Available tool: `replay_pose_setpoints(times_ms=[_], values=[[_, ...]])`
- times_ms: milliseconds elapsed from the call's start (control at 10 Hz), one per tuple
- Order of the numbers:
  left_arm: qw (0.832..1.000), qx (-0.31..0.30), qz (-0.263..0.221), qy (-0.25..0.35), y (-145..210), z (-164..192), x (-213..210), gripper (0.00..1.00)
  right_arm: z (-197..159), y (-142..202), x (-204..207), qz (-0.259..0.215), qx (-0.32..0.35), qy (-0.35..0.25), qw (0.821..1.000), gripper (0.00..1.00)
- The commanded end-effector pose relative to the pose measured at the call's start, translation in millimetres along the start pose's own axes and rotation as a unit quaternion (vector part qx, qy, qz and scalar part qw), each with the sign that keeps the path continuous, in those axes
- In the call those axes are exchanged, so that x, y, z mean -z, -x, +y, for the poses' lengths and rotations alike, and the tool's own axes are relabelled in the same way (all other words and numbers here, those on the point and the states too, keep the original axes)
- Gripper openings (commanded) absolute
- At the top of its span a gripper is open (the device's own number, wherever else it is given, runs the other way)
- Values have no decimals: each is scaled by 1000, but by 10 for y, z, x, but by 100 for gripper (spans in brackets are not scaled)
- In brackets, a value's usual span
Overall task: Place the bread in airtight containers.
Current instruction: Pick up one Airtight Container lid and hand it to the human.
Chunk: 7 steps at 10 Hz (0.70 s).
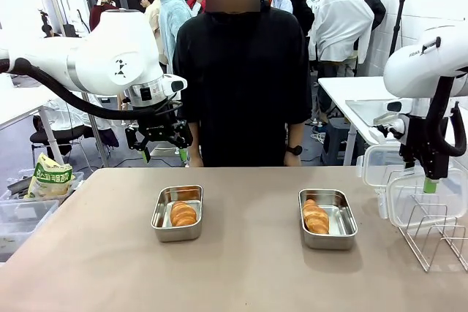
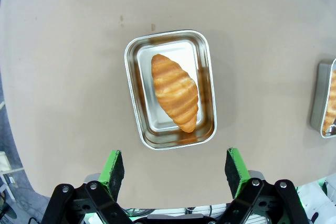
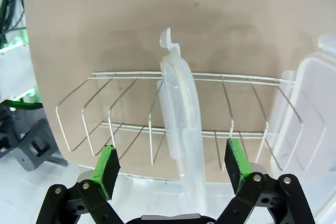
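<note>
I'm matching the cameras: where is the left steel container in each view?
Front: left container, left of centre on the table.
Left wrist: mid-picture, beyond the open left gripper.
Right wrist: faces the wire rack and clear lid instead.
Shared landmark: tan tabletop.

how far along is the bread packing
Done: a golden-brown ridged bread roll lies in the left shallow steel container, another roll in the right container. In hand: the right gripper hangs open over a clear plastic lid standing in the wire rack; the left gripper hangs open above the left container. Left: neither container is lidded.
</note>
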<state>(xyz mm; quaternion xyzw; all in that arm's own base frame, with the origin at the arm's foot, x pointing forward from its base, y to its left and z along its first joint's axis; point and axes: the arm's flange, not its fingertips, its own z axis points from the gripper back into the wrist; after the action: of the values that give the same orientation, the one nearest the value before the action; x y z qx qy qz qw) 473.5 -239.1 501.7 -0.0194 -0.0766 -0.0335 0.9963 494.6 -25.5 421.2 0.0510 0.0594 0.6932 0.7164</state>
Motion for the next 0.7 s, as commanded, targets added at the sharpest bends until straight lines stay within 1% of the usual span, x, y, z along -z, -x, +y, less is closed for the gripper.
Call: replay_pose_setpoints(times_ms=[0,100,500,600], values=[[1000,-1,-4,-7,3,9,-26,100,31,61,101,20,-10,4,1000,100],[1000,-1,-4,-7,3,9,-26,100,28,88,133,14,-7,3,1000,85],[1000,-1,-4,-7,3,9,-26,100,19,108,171,27,-2,-1,1000,6],[1000,-1,-4,-7,3,9,-26,100,13,111,172,29,0,0,1000,0]])
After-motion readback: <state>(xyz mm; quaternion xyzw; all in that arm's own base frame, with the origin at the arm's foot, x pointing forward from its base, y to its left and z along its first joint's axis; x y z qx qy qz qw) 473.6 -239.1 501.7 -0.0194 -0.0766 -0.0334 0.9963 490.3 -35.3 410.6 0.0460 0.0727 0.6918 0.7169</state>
